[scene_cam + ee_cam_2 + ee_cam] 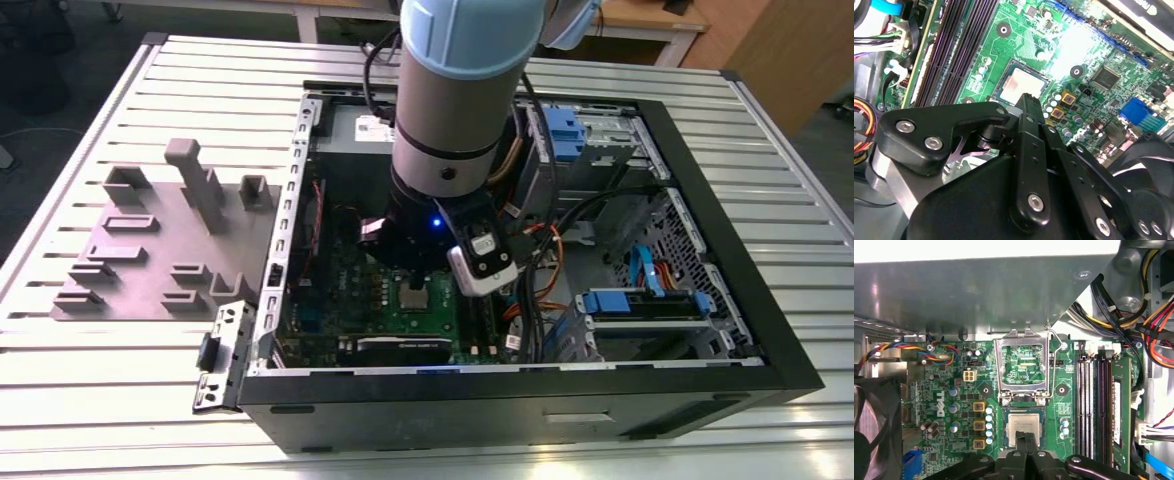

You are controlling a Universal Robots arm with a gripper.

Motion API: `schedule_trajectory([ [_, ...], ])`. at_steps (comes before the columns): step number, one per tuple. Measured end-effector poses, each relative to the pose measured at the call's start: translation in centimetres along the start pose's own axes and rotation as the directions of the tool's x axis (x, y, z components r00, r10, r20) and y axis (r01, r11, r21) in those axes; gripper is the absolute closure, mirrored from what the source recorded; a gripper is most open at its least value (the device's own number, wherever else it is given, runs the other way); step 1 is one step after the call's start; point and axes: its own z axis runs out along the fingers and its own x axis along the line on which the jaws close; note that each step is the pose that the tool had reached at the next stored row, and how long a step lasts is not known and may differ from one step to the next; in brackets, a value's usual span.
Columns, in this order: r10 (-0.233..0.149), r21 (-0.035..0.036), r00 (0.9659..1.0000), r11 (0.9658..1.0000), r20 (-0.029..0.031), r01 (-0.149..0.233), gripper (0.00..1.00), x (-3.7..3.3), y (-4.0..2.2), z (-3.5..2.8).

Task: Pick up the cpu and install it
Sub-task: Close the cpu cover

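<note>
**CPU SEATED IN SOCKET, GRIPPER CLOSED ABOVE IT**

The cpu (1024,426) lies flat in its socket near the middle of the motherboard (916,390), just beside the memory slots (1094,405). The socket load frame (1021,365) stands hinged open next to the cpu. The gripper (1026,437) hangs over about the middle of the cpu. Its fingers are pressed together with nothing between them; contact with the chip cannot be determined. The open computer case (534,405) rests on the slatted table (120,400), with a grey fixture plate (147,250) towards the exterior view's left edge of the table.
</note>
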Motion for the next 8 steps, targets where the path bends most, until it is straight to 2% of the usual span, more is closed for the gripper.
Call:
schedule_trajectory([
  [6,0.000,0.0002,1.0000,1.0000,0.0000,0.000,0.89,0.00,0.00,-0.08],
  [8,-0.018,0.0010,0.9998,0.9998,-0.0001,0.018,0.89,0.00,0.00,-0.08],
])
